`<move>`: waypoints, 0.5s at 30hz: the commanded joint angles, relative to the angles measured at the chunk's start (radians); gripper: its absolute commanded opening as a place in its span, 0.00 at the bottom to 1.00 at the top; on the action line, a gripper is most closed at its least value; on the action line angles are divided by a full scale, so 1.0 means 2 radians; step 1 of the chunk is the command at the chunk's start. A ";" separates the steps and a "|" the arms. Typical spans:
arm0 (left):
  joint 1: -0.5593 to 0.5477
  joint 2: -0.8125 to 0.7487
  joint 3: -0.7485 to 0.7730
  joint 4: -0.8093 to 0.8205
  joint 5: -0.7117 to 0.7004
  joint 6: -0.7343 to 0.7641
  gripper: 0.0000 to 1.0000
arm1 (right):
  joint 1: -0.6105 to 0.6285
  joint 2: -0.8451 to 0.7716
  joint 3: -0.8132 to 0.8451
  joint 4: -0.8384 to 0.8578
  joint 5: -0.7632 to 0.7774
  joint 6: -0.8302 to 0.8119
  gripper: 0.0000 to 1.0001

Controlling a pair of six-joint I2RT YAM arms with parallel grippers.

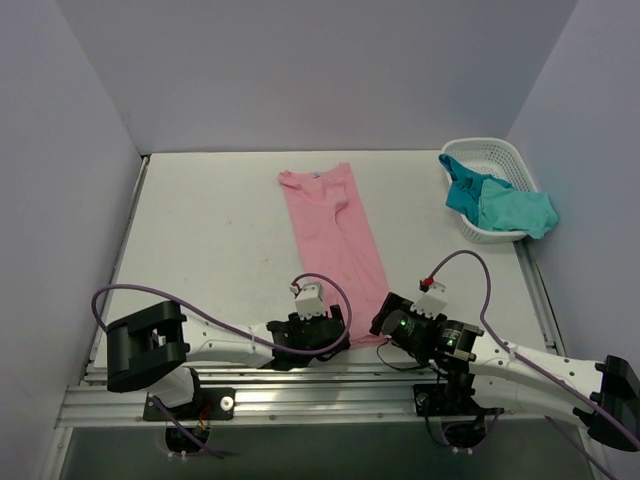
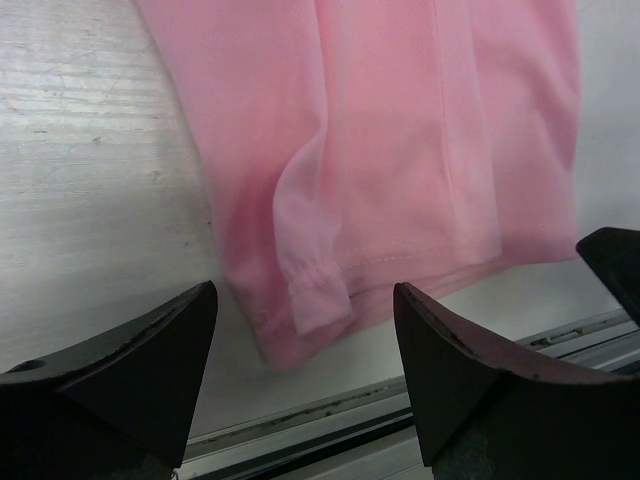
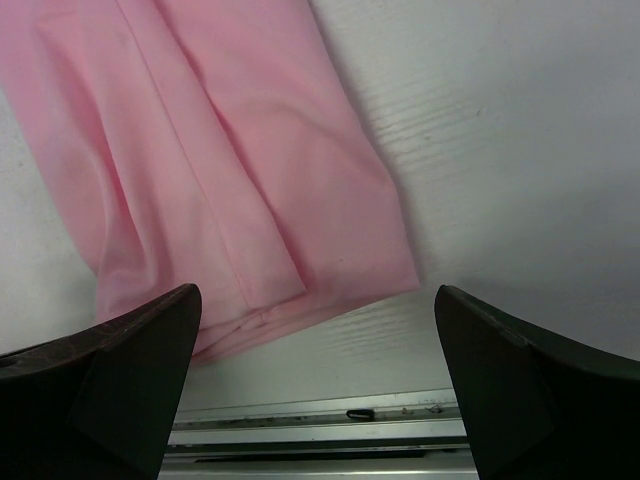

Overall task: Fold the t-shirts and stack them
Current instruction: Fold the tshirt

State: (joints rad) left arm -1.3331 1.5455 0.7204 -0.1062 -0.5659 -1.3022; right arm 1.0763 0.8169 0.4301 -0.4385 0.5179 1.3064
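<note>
So, the lengthwise fold looks done. The left tool [image 2: 305,295] is held open at the near hem of the pink t-shirt [image 1: 335,235], laid 12-to-6 o'clock on the table [image 1: 200,230]. The right tool [image 3: 318,292] is spread wide, empty. Next, both hem corners probably need pinching. Counted: one pink on the table, two teal t-shirts [image 1: 500,205] in one basket [image 1: 500,148] at 2 o'clock.

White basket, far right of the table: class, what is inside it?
A bunched teal shirt and a lighter turquoise shirt spilling over the basket rim. The floor and anything beneath them are covered.
</note>
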 commanded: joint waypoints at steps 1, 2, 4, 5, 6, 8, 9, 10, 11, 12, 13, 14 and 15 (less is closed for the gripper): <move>-0.002 0.026 0.009 0.000 0.026 -0.009 0.81 | 0.004 -0.016 -0.019 -0.014 -0.007 0.026 0.98; -0.002 0.028 0.012 0.000 0.025 -0.008 0.81 | 0.004 -0.017 -0.023 -0.009 -0.008 0.026 0.97; -0.002 0.035 0.022 -0.007 0.024 -0.004 0.81 | 0.004 -0.017 -0.025 -0.009 -0.007 0.029 0.97; -0.002 0.036 0.025 -0.008 0.023 -0.002 0.81 | 0.004 -0.017 -0.023 -0.010 -0.005 0.029 0.97; -0.002 0.039 0.027 -0.009 0.024 -0.001 0.81 | 0.004 -0.015 -0.022 -0.011 -0.003 0.029 0.97; -0.002 0.042 0.029 -0.010 0.024 -0.001 0.80 | 0.004 -0.013 -0.020 -0.011 0.000 0.028 0.97; -0.002 0.043 0.029 -0.009 0.025 -0.002 0.80 | 0.004 -0.013 -0.020 -0.011 0.000 0.029 0.97; -0.003 0.043 0.029 -0.008 0.025 -0.001 0.80 | 0.004 -0.012 -0.021 -0.009 0.001 0.029 0.97; -0.002 0.044 0.027 -0.009 0.025 -0.002 0.80 | 0.004 -0.012 -0.020 -0.007 0.003 0.028 0.96; -0.003 0.044 0.026 -0.009 0.026 -0.002 0.80 | 0.005 -0.011 -0.022 -0.006 0.002 0.029 0.96; -0.003 0.044 0.026 -0.008 0.025 -0.003 0.80 | 0.004 -0.009 -0.021 -0.005 0.002 0.028 0.95; -0.003 0.044 0.025 -0.009 0.025 -0.002 0.80 | 0.004 -0.008 -0.022 0.001 0.001 0.028 0.91; -0.002 0.044 0.024 -0.008 0.025 -0.002 0.80 | 0.004 -0.005 -0.023 0.004 0.000 0.026 0.89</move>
State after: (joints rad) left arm -1.3334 1.6016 0.7738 -0.0921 -0.5602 -1.3014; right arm 1.0763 0.7929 0.3843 -0.4255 0.4927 1.3426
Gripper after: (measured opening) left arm 0.797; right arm 0.908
